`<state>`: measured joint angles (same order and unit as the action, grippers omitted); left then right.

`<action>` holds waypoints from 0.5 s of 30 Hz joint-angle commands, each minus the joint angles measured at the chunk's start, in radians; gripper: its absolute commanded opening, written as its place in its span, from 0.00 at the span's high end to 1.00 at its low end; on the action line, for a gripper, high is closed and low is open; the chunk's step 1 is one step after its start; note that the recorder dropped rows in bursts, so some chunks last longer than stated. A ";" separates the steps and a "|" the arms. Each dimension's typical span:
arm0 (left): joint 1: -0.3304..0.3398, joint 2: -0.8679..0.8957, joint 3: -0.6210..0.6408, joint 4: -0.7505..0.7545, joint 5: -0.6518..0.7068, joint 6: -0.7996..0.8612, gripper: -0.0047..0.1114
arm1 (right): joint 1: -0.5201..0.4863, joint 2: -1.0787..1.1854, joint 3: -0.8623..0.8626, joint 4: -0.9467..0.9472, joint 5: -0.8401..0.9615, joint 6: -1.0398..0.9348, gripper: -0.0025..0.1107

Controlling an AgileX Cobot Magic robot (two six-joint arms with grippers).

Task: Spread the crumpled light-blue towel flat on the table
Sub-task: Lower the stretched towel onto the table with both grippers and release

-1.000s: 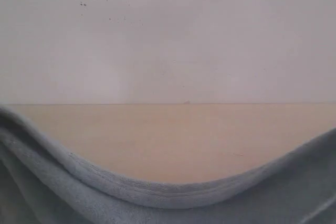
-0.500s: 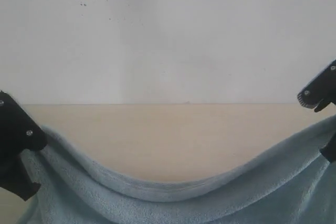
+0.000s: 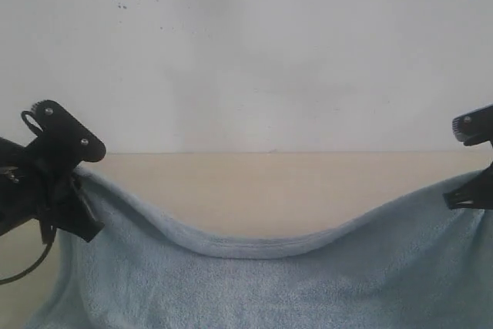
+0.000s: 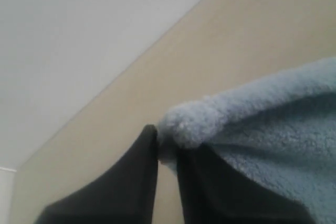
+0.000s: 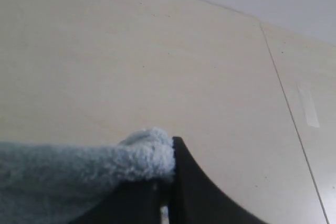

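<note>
The light-blue towel (image 3: pixel 269 283) hangs as a sagging sheet across the lower part of the exterior view, its hemmed top edge dipping in the middle over the beige table (image 3: pixel 254 190). My left gripper (image 3: pixel 73 182) pinches the towel's left top corner (image 4: pixel 194 124) between its black fingertips (image 4: pixel 167 142), with a narrow gap showing lower down between the fingers. At the right edge of that view, my right gripper (image 3: pixel 474 171) holds the other top corner. There the fluffy towel (image 5: pixel 79 166) bunches against the gripper's tips (image 5: pixel 168 153).
A white wall (image 3: pixel 231 52) with small dark specks rises behind the table's far edge. In the right wrist view a thin seam (image 5: pixel 286 103) crosses the tabletop (image 5: pixel 131 51), with a pale strip of tape (image 5: pixel 308 106) beside it. A cable (image 3: pixel 31 267) hangs under the left arm.
Both grippers have come into the exterior view at its sides, and the left one has come down. The towel's top edge has moved away from the camera and sags less deeply.
</note>
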<state>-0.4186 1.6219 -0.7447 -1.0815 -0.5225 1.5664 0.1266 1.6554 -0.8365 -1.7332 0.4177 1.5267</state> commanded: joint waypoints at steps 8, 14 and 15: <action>0.009 0.128 -0.145 -0.076 -0.119 -0.083 0.36 | -0.008 0.172 -0.163 -0.011 0.028 0.037 0.79; 0.040 0.168 -0.211 -0.210 -0.076 -0.078 0.32 | -0.008 0.179 -0.163 -0.011 0.088 0.041 0.42; 0.046 0.170 -0.213 -0.238 -0.062 -0.055 0.32 | -0.008 0.179 -0.163 -0.008 0.113 0.041 0.42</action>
<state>-0.3904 1.7819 -0.9412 -1.2421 -0.6111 1.4933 0.1266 1.8363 -0.9927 -1.7404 0.4656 1.5592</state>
